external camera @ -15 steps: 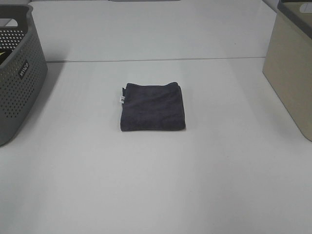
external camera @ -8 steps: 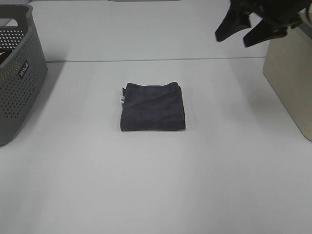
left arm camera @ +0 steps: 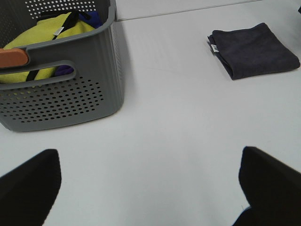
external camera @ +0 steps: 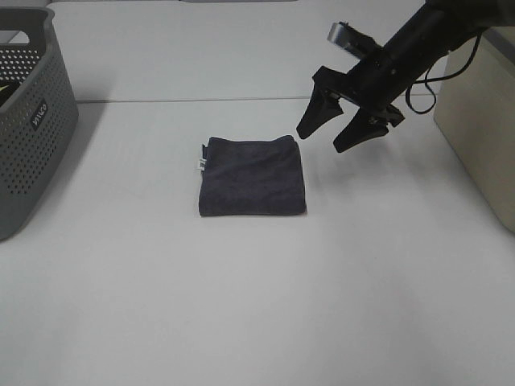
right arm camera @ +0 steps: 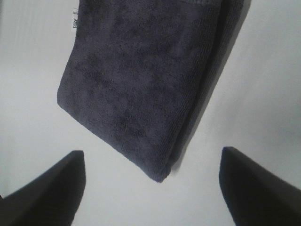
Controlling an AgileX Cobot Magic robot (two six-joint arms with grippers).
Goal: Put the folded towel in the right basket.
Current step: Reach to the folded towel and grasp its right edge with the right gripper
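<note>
The folded dark grey towel (external camera: 252,175) lies flat on the white table (external camera: 257,305), a small white tag on its left edge. It also shows in the left wrist view (left arm camera: 254,50) and the right wrist view (right arm camera: 146,80). My right gripper (external camera: 327,137) is open and empty, hovering just right of the towel's far right corner, fingers pointing down toward it. The beige right basket (external camera: 481,121) stands at the table's right edge. My left gripper (left arm camera: 150,188) is open and empty, out of the exterior view.
A grey perforated basket (external camera: 28,121) stands at the left edge; the left wrist view shows it (left arm camera: 61,89) holding yellow and blue cloth. A seam (external camera: 241,100) crosses the table behind the towel.
My right arm came into view from the upper right and moved down and left, from beside the right basket to just right of the towel. The towel has not moved.
</note>
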